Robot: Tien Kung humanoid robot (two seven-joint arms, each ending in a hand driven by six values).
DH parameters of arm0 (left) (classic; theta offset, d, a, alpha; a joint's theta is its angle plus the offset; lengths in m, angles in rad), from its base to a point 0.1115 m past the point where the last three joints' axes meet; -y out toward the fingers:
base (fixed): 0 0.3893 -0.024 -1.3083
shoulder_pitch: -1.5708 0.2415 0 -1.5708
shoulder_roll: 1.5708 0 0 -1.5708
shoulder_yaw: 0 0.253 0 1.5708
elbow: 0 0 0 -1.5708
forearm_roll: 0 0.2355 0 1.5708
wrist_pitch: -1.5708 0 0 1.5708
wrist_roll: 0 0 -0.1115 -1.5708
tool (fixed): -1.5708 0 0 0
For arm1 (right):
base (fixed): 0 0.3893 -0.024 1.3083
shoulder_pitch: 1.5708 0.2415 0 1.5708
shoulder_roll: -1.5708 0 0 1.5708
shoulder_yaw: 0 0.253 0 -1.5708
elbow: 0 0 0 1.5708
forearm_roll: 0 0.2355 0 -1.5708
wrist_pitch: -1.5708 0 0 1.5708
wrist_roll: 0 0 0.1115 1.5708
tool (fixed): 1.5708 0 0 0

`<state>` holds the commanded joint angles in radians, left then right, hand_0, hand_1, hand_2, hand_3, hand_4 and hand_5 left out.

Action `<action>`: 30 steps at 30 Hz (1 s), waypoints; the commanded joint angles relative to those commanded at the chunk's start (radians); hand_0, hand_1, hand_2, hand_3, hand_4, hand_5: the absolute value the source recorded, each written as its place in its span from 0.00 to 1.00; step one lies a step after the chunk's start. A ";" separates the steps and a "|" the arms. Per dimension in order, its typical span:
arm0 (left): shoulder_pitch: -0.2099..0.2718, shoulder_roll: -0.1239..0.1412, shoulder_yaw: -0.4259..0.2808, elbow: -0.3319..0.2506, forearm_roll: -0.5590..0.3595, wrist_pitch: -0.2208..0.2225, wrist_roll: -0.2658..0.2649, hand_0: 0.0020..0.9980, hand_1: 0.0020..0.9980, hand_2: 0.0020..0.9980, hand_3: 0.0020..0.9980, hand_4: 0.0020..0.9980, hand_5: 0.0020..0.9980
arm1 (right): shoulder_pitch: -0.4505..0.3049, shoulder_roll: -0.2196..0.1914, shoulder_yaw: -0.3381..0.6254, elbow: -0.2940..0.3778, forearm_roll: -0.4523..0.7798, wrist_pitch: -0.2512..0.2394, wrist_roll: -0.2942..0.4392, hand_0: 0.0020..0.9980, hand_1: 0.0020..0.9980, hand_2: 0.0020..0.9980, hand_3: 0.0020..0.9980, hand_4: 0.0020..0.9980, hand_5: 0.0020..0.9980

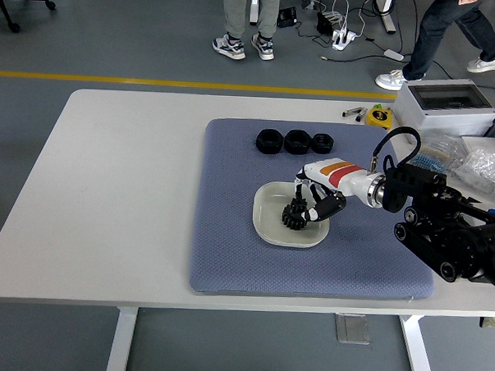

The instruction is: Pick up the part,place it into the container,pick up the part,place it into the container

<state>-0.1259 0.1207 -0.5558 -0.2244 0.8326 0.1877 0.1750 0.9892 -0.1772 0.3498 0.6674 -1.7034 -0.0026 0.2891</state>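
Note:
A shallow white container [266,227] sits in the middle of the blue-grey mat [229,234]. Inside it lies a black toothed part [293,216]. My right hand [311,206] reaches in from the right and hangs over the container's right half, its fingers curled against the toothed part. Three more black parts stand in a row at the back of the mat: one on the left [269,141], one in the middle [297,141], one on the right [322,142]. The left arm does not show.
A grey-white box [446,105] and clear plastic bags [482,167] crowd the table's back right. A yellow tape measure [382,117] lies by the mat's far corner. People walk on the floor beyond the table.

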 joint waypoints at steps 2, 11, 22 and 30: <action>0.000 0.000 -0.001 0.000 0.002 0.000 0.000 0.72 0.73 0.77 0.68 0.71 0.68 | -0.001 0.003 -0.001 -0.005 0.004 -0.001 0.002 0.00 0.13 0.29 0.45 0.78 0.28; -0.001 -0.001 0.001 0.000 0.000 0.001 0.000 0.72 0.73 0.77 0.68 0.70 0.68 | -0.005 0.014 -0.005 -0.026 0.013 -0.010 0.009 0.00 0.15 0.31 0.46 0.74 0.34; -0.001 -0.002 -0.001 0.000 0.002 0.001 0.000 0.72 0.73 0.77 0.68 0.71 0.68 | -0.006 0.015 -0.004 -0.036 0.008 -0.009 0.014 0.00 0.17 0.35 0.48 0.78 0.34; -0.001 -0.002 -0.001 0.000 0.004 0.001 0.000 0.72 0.73 0.77 0.68 0.71 0.68 | -0.011 0.014 -0.008 -0.043 0.003 -0.006 0.017 0.00 0.18 0.36 0.49 0.79 0.34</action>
<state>-0.1268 0.1185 -0.5572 -0.2243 0.8366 0.1884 0.1754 0.9781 -0.1630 0.3416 0.6242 -1.7003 -0.0089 0.3056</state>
